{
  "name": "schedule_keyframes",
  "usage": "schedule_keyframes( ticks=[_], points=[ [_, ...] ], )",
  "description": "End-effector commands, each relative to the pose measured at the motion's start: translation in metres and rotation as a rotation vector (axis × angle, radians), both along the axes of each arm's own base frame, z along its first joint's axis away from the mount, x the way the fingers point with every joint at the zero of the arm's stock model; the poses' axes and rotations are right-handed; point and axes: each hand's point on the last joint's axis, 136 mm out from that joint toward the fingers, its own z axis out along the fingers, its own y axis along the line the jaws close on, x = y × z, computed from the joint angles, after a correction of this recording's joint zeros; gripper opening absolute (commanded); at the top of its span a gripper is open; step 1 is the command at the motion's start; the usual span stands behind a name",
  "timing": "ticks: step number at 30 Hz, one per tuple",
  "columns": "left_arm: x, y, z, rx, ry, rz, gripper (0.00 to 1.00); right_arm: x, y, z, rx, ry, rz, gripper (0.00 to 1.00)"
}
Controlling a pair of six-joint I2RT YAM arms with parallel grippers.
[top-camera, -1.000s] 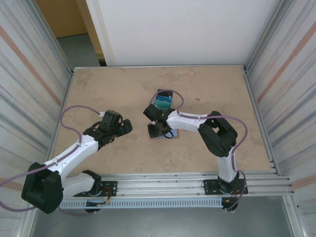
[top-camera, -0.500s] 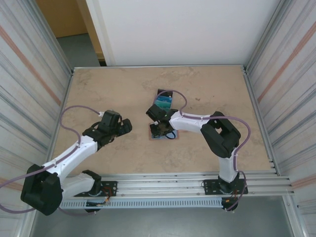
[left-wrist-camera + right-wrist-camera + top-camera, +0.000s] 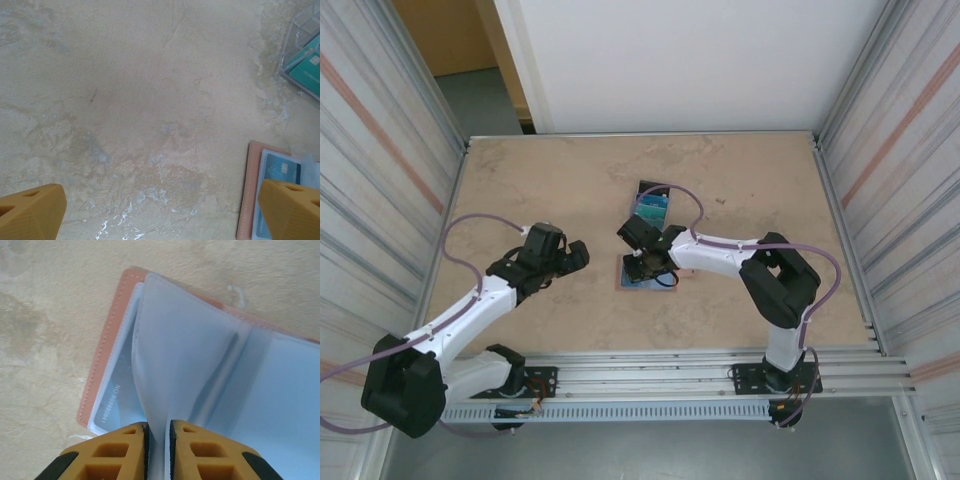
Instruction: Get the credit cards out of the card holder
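Note:
The card holder (image 3: pixel 625 277) lies spread open on the table, salmon-brown outside (image 3: pixel 106 342) and pale blue-grey sleeves inside. My right gripper (image 3: pixel 645 262) stands over it, shut on one translucent sleeve (image 3: pixel 185 350), which rises between the fingertips of my right gripper (image 3: pixel 158 427). A light blue credit card (image 3: pixel 116 392) with printed numbers sits in the left pocket. In the left wrist view the holder's edge (image 3: pixel 246 200) shows a blue card (image 3: pixel 282 170) inside. My left gripper (image 3: pixel 570 258) hangs open over bare table to the holder's left, and nothing lies between the fingertips of my left gripper (image 3: pixel 162 212).
A clear plastic box (image 3: pixel 651 203) with teal cards (image 3: pixel 307 70) stands just beyond the holder. Corrugated metal walls close in the table's left and right sides, and a rail runs along the near edge.
My right gripper has shifted slightly toward the near right and the holder has slid a little. The right elbow has swung right. My left arm has stayed still.

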Motion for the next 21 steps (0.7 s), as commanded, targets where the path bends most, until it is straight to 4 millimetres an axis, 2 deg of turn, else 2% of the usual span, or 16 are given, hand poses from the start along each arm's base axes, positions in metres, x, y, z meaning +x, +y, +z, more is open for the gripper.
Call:
schedule_keyframes(
  ticks=[1,14,21],
  points=[
    [0.004,-0.002,0.009,-0.020,-0.030,-0.005,0.99,0.005,-0.023,0.007,-0.092,-0.043,-0.046,0.23],
    [0.005,-0.004,0.009,-0.011,-0.032,-0.013,0.99,0.012,-0.049,0.020,-0.172,-0.120,-0.113,0.35],
    [0.007,-0.007,0.012,0.000,-0.038,-0.025,0.99,0.018,-0.071,0.018,-0.211,-0.128,-0.161,0.36]
  ],
)
